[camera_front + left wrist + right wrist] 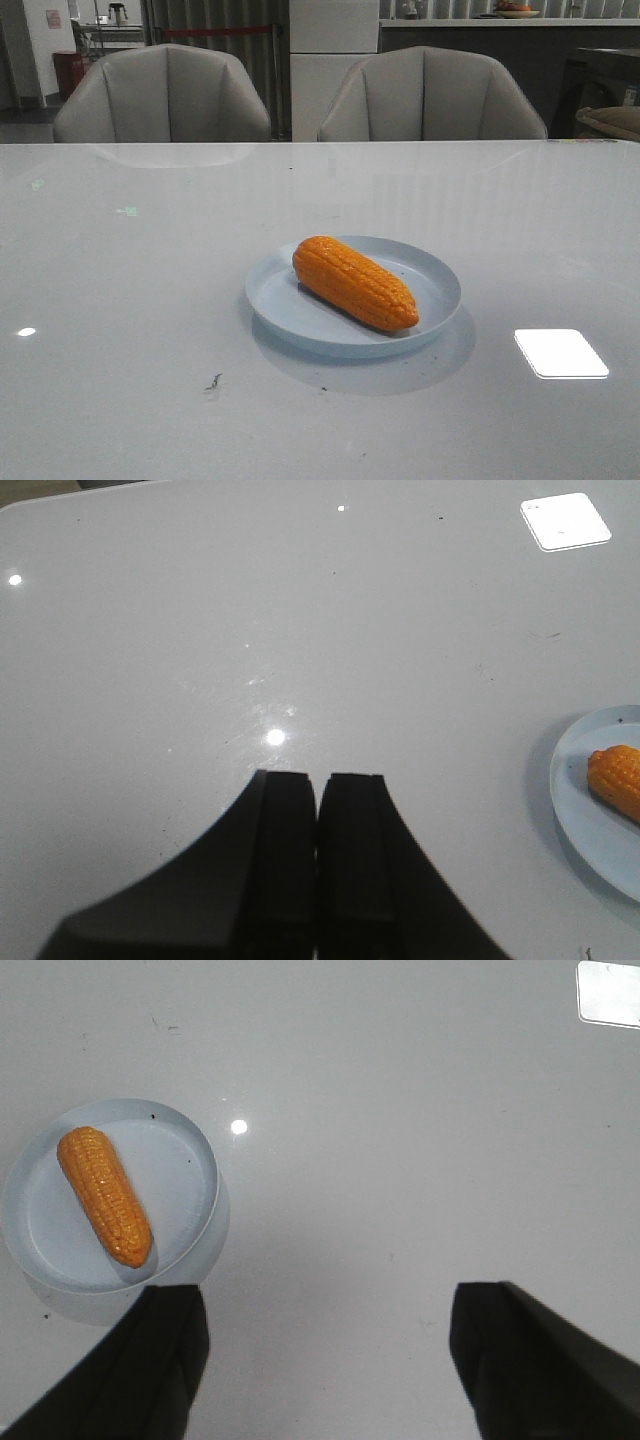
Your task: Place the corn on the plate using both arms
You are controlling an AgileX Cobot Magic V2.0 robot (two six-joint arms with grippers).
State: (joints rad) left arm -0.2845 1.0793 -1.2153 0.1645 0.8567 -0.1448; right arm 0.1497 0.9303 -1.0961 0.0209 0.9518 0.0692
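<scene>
The orange corn (354,282) lies on the pale blue plate (437,275) near the middle of the white table. It also shows in the right wrist view (104,1195) on the plate (185,1165), and its tip shows in the left wrist view (617,777) on the plate's edge (572,810). My left gripper (319,780) is shut and empty, above bare table away from the plate. My right gripper (325,1300) is open and empty, above bare table beside the plate. Neither arm shows in the front view.
Two grey chairs (165,95) (430,95) stand behind the table's far edge. A bright light reflection (560,353) lies on the table right of the plate. A small dark mark (213,381) is on the table near the front.
</scene>
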